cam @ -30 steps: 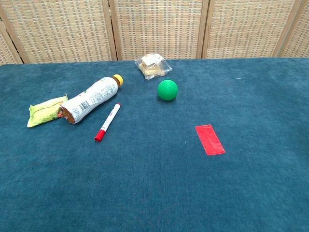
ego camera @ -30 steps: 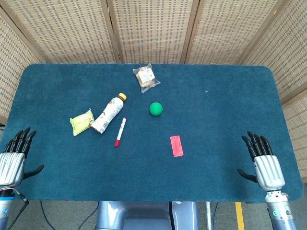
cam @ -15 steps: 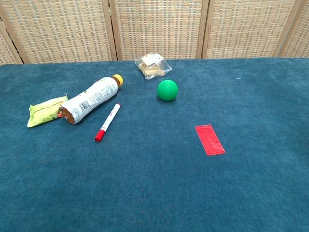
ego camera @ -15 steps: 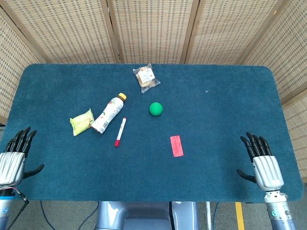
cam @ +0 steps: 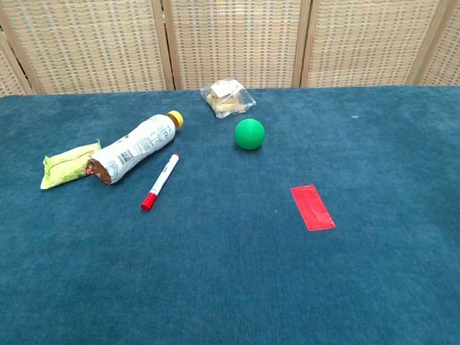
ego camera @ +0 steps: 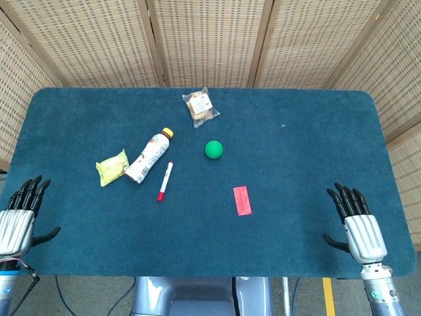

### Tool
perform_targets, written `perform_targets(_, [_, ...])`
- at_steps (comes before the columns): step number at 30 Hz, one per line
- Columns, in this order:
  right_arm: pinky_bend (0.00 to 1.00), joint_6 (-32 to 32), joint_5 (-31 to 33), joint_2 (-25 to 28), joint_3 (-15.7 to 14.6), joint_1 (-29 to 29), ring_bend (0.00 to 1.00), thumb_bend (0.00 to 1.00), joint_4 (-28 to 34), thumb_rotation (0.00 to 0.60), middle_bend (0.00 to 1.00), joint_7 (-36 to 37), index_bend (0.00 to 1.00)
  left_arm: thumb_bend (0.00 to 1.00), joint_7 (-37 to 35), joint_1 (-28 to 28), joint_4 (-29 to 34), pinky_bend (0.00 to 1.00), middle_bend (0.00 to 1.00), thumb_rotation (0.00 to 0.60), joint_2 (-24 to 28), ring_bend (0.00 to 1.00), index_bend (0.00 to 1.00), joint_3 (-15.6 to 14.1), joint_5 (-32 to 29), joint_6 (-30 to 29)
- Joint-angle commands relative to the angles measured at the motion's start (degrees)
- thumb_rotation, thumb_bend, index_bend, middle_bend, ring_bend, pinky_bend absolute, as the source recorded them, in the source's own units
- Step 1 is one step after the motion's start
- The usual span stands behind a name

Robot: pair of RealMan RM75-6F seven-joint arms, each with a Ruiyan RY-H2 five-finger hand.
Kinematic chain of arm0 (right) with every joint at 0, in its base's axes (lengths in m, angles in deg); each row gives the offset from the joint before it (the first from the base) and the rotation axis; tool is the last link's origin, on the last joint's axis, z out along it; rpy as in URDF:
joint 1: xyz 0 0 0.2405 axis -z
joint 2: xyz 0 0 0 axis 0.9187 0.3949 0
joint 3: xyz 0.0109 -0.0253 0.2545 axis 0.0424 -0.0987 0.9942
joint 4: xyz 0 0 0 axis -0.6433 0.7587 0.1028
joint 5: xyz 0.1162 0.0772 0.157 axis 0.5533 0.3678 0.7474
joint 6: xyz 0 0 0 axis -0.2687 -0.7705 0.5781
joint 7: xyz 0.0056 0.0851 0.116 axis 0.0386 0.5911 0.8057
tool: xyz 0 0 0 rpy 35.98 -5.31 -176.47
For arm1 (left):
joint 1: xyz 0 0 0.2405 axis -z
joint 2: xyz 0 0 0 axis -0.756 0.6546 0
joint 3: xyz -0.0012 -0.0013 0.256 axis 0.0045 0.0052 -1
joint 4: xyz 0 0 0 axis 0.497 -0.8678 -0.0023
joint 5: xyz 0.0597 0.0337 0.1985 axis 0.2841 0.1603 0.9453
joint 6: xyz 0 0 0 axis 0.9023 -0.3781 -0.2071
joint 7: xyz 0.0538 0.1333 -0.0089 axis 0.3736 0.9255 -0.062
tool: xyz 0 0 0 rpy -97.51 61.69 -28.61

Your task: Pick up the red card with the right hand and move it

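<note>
The red card (ego camera: pixel 242 200) (cam: pixel 312 207) lies flat on the blue table, right of centre, with nothing touching it. My right hand (ego camera: pixel 356 224) hovers at the table's near right corner, well to the right of the card, fingers spread and empty. At the near left corner my left hand (ego camera: pixel 20 217) is likewise open and holds nothing. Neither hand shows in the chest view.
A green ball (ego camera: pixel 213 149) sits just beyond the card. To its left lie a red-capped marker (ego camera: pixel 164 181), a tipped bottle (ego camera: pixel 148 155) and a yellow-green packet (ego camera: pixel 112 166). A clear snack bag (ego camera: pixel 200 106) lies further back. Woven screens stand behind the table (ego camera: pixel 316 145).
My right hand has drifted slightly left and toward the near edge. The card and the other objects have not moved.
</note>
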Motion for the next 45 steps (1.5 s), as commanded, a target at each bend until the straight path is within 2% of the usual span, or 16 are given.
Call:
perform_targets(1, [0.0,-0.2,-0.2,-0.1,0.0,-0.2,0.0,0.18,0.0,0.6,0.0,-0.4,0.0,0.04,-0.1,-0.1,0.2,0.14,0.0,0.6,0.1,0.0,0.0,0.1,0.0,-0.2])
perform_targets(10, [0.0,-4.2,-0.4,-1.6,0.7,-3.2,0.0,0.18,2.6,0.6,0.0,0.3,0.0,0.04,-0.7,-0.3,0.6,0.14,0.0,0.6,0.6,0.0,0.0,0.3,-0.1,-0.6])
perform_targets(19, [0.0,-12.3,1.6,-7.5,4.2,-10.5,0.0,0.18,6.4,0.6,0.0,-3.3,0.01,0.04,-1.1,-0.2,0.5,0.14,0.0,0.6,0.8,0.0,0.0,0.6,-0.7,-0.4])
perform_targets(32, [0.0,-21.2,8.8,-19.0,7.9,-18.4,0.0,0.18,0.7,0.6,0.0,0.2,0.01,0.05,-1.1,0.2,0.1,0.14,0.0,0.6,0.6,0.0,0.0,1.3,-2.3,0.5])
perform_targets(45, [0.0,-21.5,13.7,-23.6,7.9,-19.7,0.0,0.2,-3.7,0.6,0.0,-2.2,0.01,0.05,-2.3,0.1,0.4,0.13,0.0,0.6,1.3,0.0,0.0,1.3,-2.3,0.5])
